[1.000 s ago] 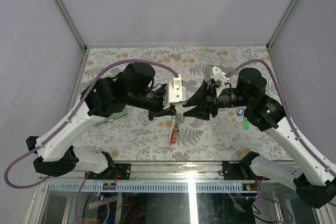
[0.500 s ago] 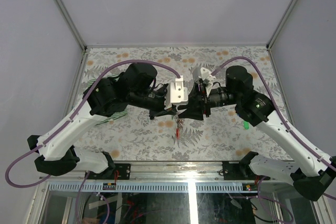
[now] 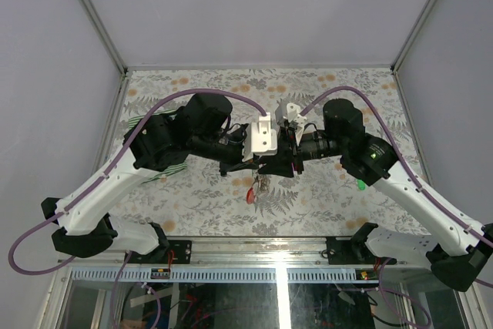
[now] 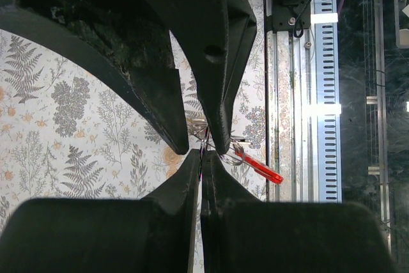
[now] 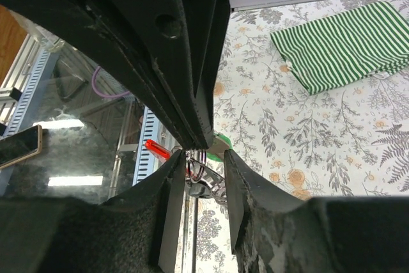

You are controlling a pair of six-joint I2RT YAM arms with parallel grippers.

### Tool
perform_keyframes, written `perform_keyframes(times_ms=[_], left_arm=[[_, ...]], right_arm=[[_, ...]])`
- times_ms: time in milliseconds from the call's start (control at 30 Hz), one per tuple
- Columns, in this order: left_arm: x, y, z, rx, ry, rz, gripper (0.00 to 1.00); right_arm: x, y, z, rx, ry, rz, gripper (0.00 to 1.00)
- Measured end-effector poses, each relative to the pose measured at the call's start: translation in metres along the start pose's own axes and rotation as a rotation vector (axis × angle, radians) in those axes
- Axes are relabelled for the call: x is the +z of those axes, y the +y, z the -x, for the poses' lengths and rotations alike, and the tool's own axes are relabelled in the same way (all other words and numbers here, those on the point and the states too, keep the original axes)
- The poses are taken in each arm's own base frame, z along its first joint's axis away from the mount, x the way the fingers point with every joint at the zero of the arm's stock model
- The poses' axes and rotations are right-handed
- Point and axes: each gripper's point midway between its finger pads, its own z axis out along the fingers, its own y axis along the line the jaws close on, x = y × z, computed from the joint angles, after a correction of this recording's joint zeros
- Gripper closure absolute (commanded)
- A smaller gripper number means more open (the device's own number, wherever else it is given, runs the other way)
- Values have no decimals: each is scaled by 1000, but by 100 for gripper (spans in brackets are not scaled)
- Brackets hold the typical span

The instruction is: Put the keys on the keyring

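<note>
- Far left, the striped cloth (image 5: 339, 43) lies flat on the worktop (image 3: 323, 209), well apart from the work. It has no part in this step.
- The left fingers (image 4: 188, 174) are pressed fully together. They pinch the keyring (image 5: 195, 169) near its top, so it hangs in the air above the worktop, about midway between the two arms.
- The keyring shows as a few thin, bright wire loops bunched close together. A red key head dangles below them and tilts toward the near edge. It looks light and springy, so I judge it would swing or twist at a slight nudge.
- The right fingers (image 5: 172, 196) meet the left ones almost tip to tip and stand part-way apart. The wire loops sit in the gap, nearer one pad, and I see no firm hold on anything. A fleck of green shows just behind the loops; I cannot tell whether it is a key head.
- The step in hand, as I read it, is a second hold on the ring so that a coil can be parted.
- To do it well, close slowly on one coil only, just beside the left pinch. Leave the left pinch firm and avoid any sideways pull that could drag the wire out.
- Far right, a green key (image 3: 360, 184) lies on the worktop beside the right forearm, not yet on the ring.
</note>
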Motion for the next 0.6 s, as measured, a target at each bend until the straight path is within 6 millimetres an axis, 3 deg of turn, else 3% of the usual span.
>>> perform_keyframes(times_ms=[367,600], left_arm=[[0,0,0,6,2,2,100],[1,-1,0,6,2,2,100]], right_arm=[[-6,-2,6,-30,-18,-51,60],[-8,0,10,-40,-29,-52,68]])
